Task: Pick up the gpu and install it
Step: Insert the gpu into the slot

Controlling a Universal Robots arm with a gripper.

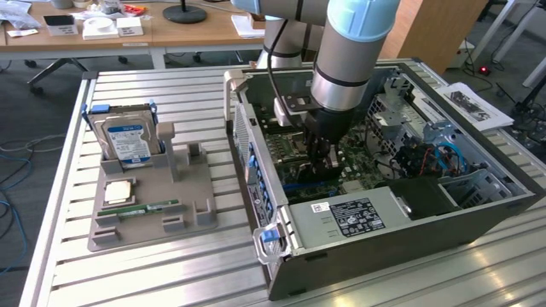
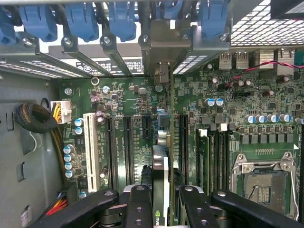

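The gpu (image 2: 160,176) is seen edge-on in the wrist view: a thin card with a green strip along it, its silver end bracket (image 2: 161,71) up against the case's rear slot openings. My gripper (image 2: 164,202) is shut on the card, one black finger (image 2: 138,204) on each side of it. The card stands upright over the motherboard's expansion slots (image 2: 128,142); whether it sits fully in a slot I cannot tell. In the exterior view my gripper (image 1: 323,165) reaches down inside the open computer case (image 1: 392,224), just above the motherboard.
Blue slot latches (image 2: 80,21) line the case's rear wall. An empty CPU socket (image 2: 261,183) lies beside the slots. Left of the case in the exterior view, a grey holder (image 1: 192,204) carries a hard drive (image 1: 128,142), a chip (image 1: 117,192) and a memory stick (image 1: 145,209).
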